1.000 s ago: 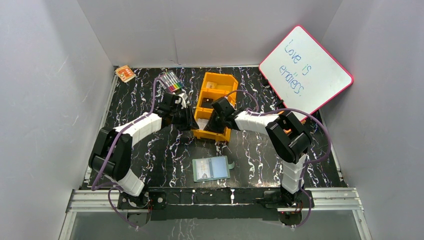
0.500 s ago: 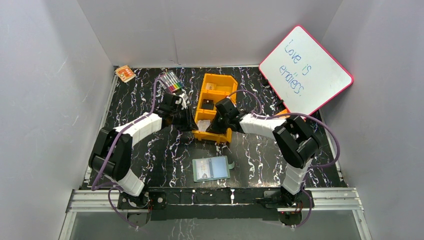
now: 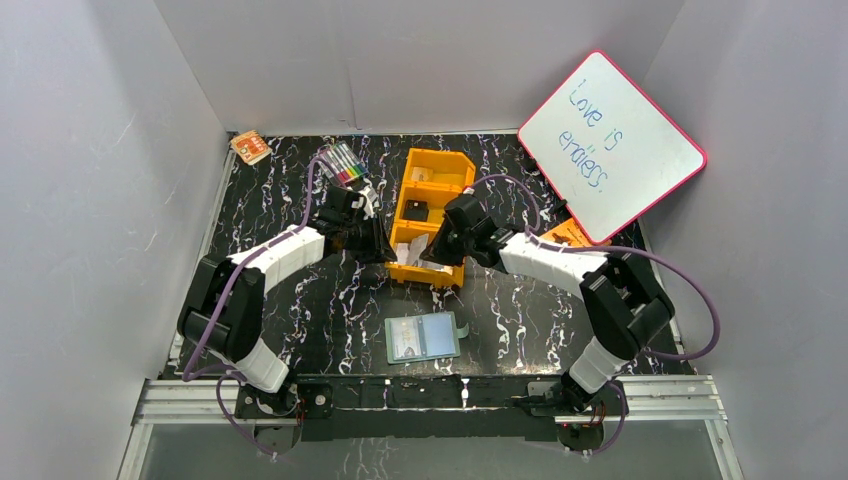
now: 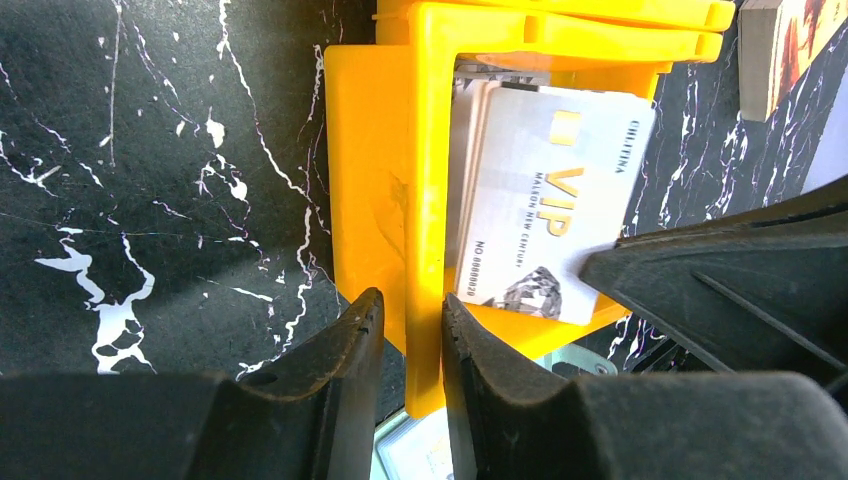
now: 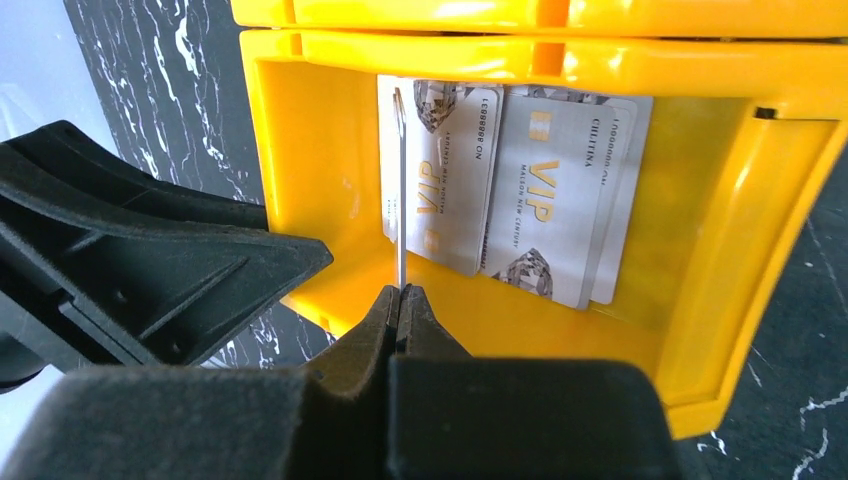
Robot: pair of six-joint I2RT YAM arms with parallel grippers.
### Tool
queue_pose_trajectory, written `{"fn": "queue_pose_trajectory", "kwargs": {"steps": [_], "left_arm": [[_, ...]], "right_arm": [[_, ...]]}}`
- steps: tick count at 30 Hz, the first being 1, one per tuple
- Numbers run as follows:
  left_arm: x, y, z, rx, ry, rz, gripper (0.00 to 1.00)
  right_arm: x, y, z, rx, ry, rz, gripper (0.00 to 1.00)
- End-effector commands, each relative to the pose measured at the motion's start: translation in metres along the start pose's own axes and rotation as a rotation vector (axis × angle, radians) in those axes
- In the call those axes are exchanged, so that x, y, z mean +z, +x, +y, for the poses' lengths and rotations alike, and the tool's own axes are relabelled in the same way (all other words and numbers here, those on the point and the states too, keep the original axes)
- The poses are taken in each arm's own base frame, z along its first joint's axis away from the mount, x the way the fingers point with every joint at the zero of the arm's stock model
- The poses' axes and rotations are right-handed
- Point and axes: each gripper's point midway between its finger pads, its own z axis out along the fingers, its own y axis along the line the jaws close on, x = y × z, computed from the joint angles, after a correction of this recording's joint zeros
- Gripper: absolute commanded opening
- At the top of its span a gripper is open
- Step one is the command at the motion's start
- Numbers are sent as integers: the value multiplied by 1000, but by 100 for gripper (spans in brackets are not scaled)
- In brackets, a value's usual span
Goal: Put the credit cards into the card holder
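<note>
Credit cards (image 5: 540, 190): pale whitish-grey with gold "VIP" lettering and a grey diamond print. They lie overlapped and flat in the orange tray (image 5: 300, 150), in the compartment nearest the arms' bases.
Upright card (image 5: 399, 180): seen edge-on as a thin pale line, standing at the stack's left end.
Right gripper (image 5: 402, 300): jaws closed, fingertips nipping the upright card's near edge.
Left gripper (image 4: 412, 325): jaws narrow, one finger on either side of the tray's wall. Whether they press it I cannot tell. The cards lie just inside that wall.
Card holder (image 3: 423, 337): sage-green, lying open with its blue-grey inside up on the black marbled table (image 3: 300, 310), well apart from both grippers.
</note>
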Motion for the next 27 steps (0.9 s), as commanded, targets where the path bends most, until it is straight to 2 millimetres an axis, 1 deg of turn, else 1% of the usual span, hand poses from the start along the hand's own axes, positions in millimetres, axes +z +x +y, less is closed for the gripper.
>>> {"fn": "queue_pose_trajectory", "kwargs": {"steps": [1,7,12,14,18,20,24,27], "left_arm": [[-7,-7,-8,21,13,-12,25],[-12,-12,-11,23,12,-26,25],[-18,-18,-14,18,2,-52,26],[-22,-21,-14,11,-9,-69,29],[-33,-27,-18,-1,-18,-110,41],[-38,-31,-20,-7,-19,-133,45],[-48,-35,-23,-28,-28,-163,50],[-59,-38,-26,-47,-39,-190,54]], "right_arm": [[-19,-5,5,-5,-20,-25,0],[-31,-8,9,-1,-33,-39,0],[-46,-10,10,7,-40,-47,0],[-56,-12,13,18,-49,-56,0],[-78,-16,18,47,-70,-75,0],[-84,-20,19,62,-79,-85,0],[-92,-18,17,105,-87,-61,0],[-105,-19,22,140,-131,-53,0]]}}
